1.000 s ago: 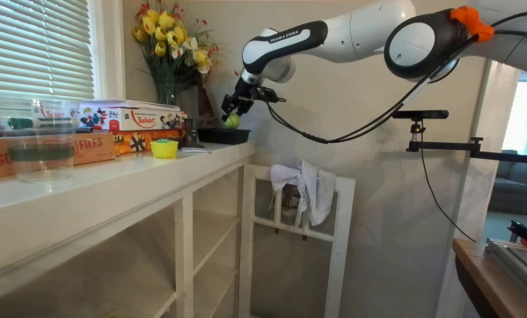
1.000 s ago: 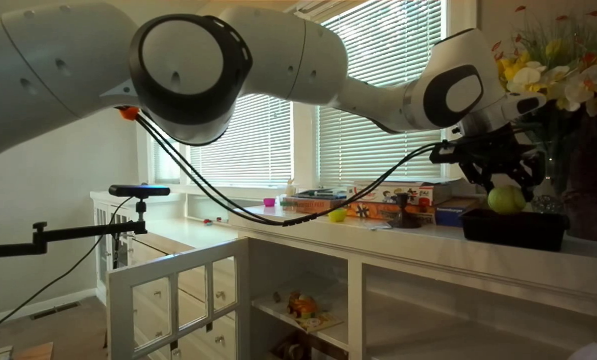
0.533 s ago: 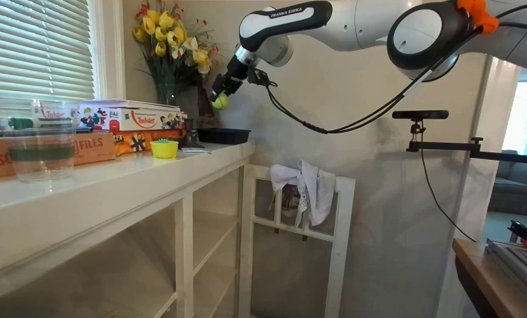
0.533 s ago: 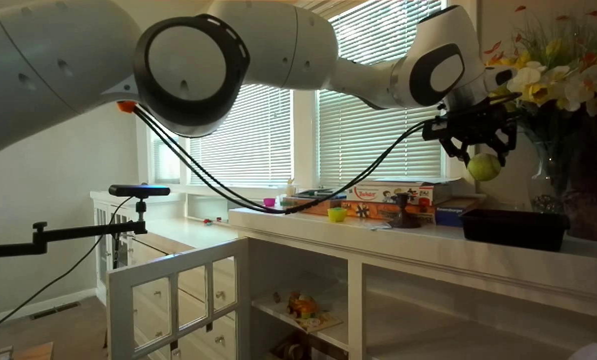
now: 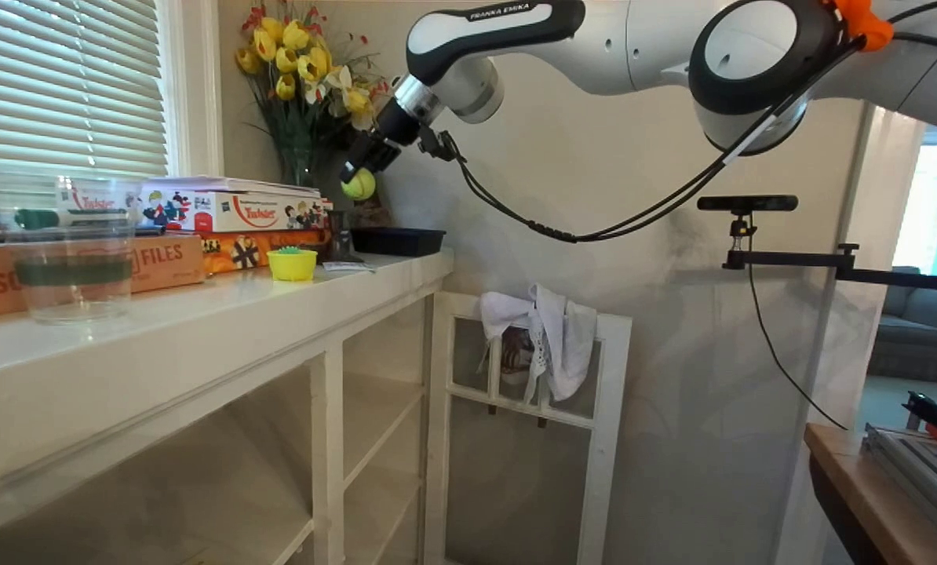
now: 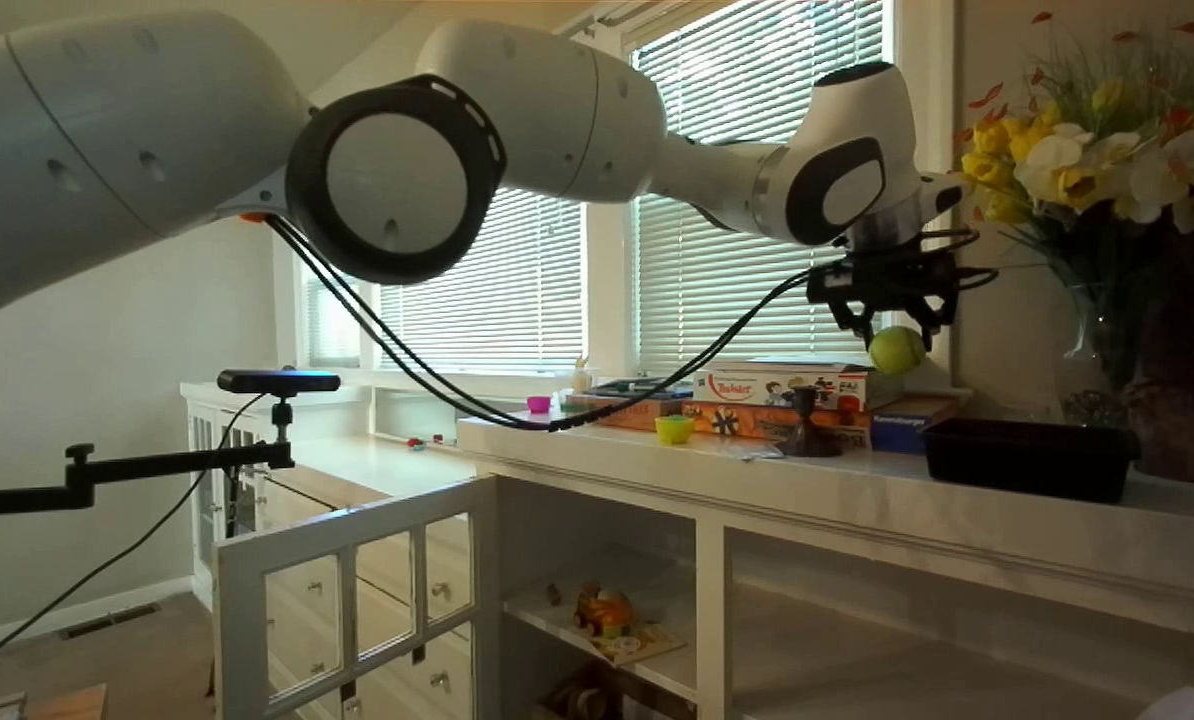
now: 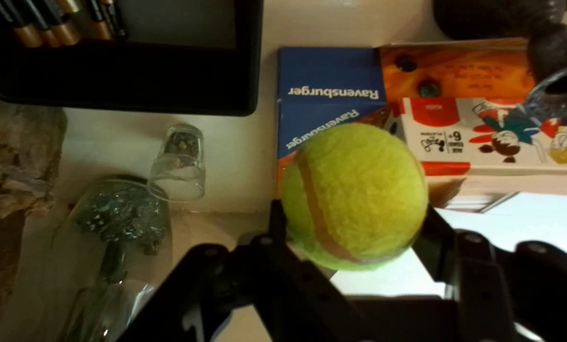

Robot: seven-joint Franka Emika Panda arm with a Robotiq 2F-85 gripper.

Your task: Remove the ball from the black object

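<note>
Ball (image 7: 354, 194) (fuzzy yellow-green sphere, curved seam): in mid-air above the white painted counter (image 5: 186, 318), higher than the rim of the shallow black rectangular tray (image 6: 1027, 465) and outside it.
Gripper (image 6: 898, 342) (black, two-fingered, end of the white arm (image 6: 557, 110)): jaws parted to about ball width, fingers (image 7: 438, 247) on both sides of the ball, holding it.
Tray spot: near the counter's front edge, toward the corner by the beige wall (image 5: 610, 149); black-and-copper cylinders (image 7: 64, 32) inside, exact kind unclear.
Back edge: orange cardboard box (image 6: 757, 420) with white Twister box (image 5: 257, 210) on top; blue cardboard (image 7: 331, 73) lettered Ravensburger just beside the orange, partly hidden by the ball in the wrist view; same box or separate unclear.
Back corner: clear glass vase (image 7: 122, 223), yellow and white flowers (image 5: 292, 63) in it; small clear tapered glass (image 7: 179, 164) between vase and tray.
Front edge: bright yellow round cup (image 5: 293, 267), something green in it; dark goblet-shaped piece (image 6: 805, 428) between cup and tray.
</note>
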